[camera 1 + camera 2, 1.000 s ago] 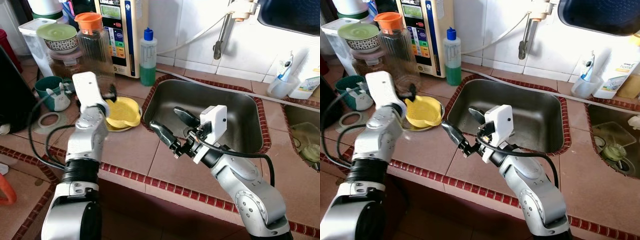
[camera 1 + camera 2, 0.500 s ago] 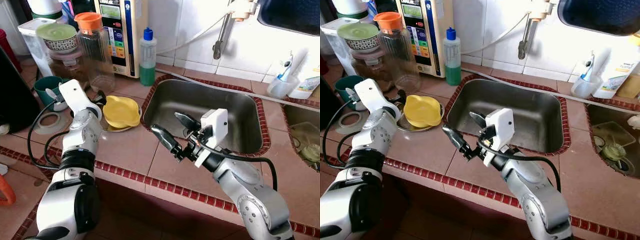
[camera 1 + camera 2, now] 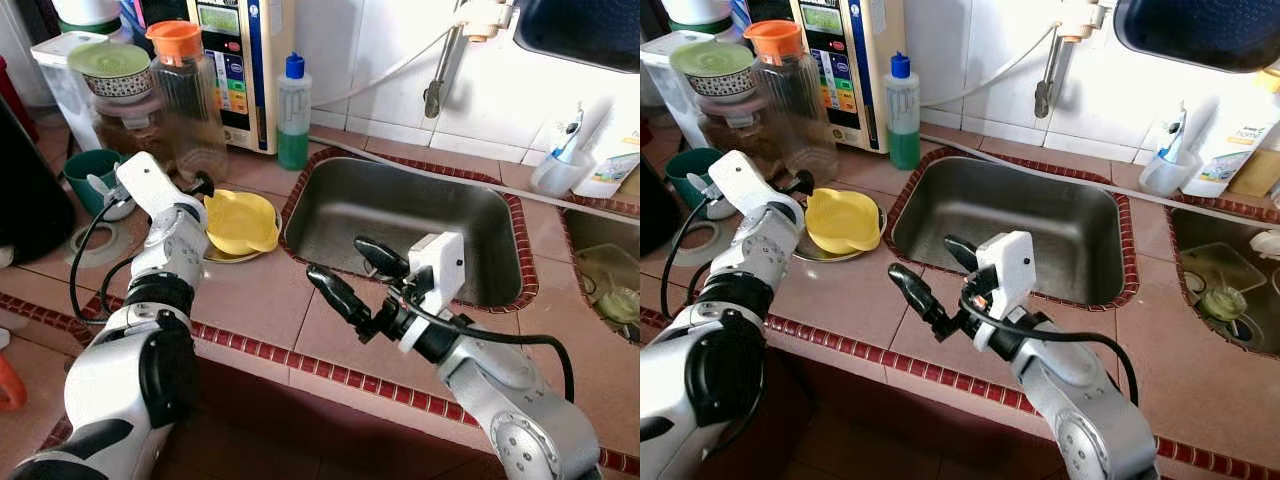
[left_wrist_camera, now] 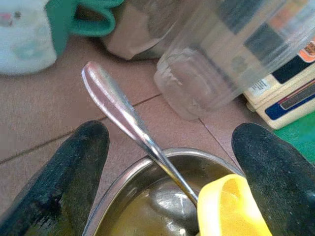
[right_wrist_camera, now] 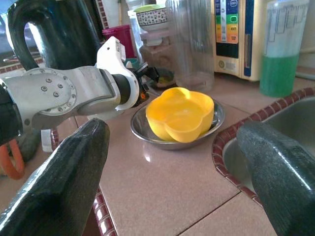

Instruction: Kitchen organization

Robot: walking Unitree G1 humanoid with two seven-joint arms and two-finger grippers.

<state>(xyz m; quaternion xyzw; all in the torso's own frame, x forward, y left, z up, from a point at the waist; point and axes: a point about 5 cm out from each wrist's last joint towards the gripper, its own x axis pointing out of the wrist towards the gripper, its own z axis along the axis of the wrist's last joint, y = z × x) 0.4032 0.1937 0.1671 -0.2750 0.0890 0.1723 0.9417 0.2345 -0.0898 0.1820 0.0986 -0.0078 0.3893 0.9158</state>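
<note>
On a tiled kitchen worktop (image 3: 250, 300), I have both arms out in front of me. My left gripper (image 4: 167, 162) sits at the far edge of a steel dish (image 3: 815, 250) that holds a yellow bowl (image 3: 240, 222); its fingers (image 4: 74, 167) are spread wide and grasp nothing, and a spoon (image 4: 120, 115) leaning out of the dish rises between them without touching either one. Just beyond stand a clear jug with an orange lid (image 3: 190, 100) and a green mug (image 3: 90, 175). My right gripper (image 3: 355, 275) hangs over the worktop at the near rim of the steel sink (image 3: 400, 215), pointed toward the dish, fingers (image 5: 64, 172) likewise parted and empty. A bottle of green liquid (image 3: 294, 112) stands by the wall, beside the sink's far left corner.
</note>
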